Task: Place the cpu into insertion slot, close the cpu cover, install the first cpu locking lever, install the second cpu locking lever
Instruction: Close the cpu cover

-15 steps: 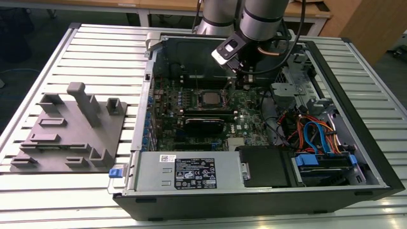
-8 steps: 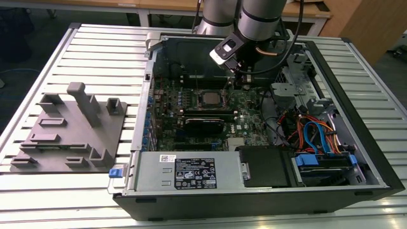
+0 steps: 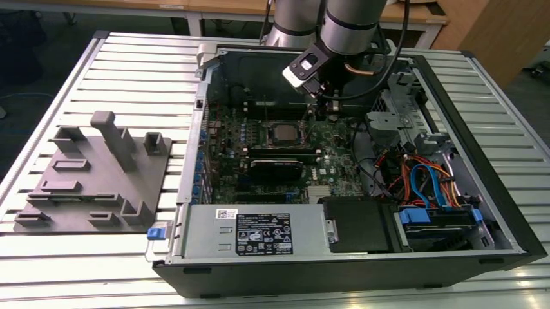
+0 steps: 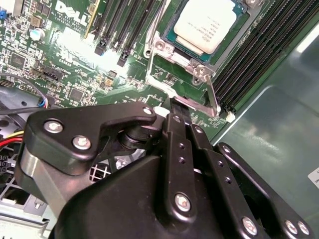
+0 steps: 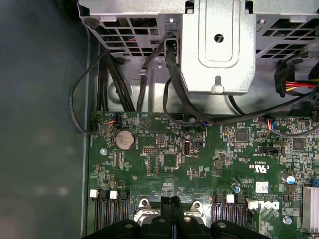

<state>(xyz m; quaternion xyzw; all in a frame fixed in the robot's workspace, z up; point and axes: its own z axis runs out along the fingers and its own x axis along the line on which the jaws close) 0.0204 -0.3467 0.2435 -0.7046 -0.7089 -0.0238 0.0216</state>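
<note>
The cpu (image 4: 204,25) partly beyond the second wrist view's edge; part of the cpu cover (image 4: 172,56) behind the claw (image 4: 175,105).

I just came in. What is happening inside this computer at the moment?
One robot arm is working inside an open computer case. The cpu already sits in place on the motherboard, and the cpu cover looks raised beside it. The gripper, with its fingers together, is down at the edge of the cover, close to a thin metal lever. Whether that lever is locked, I cannot tell.
</note>
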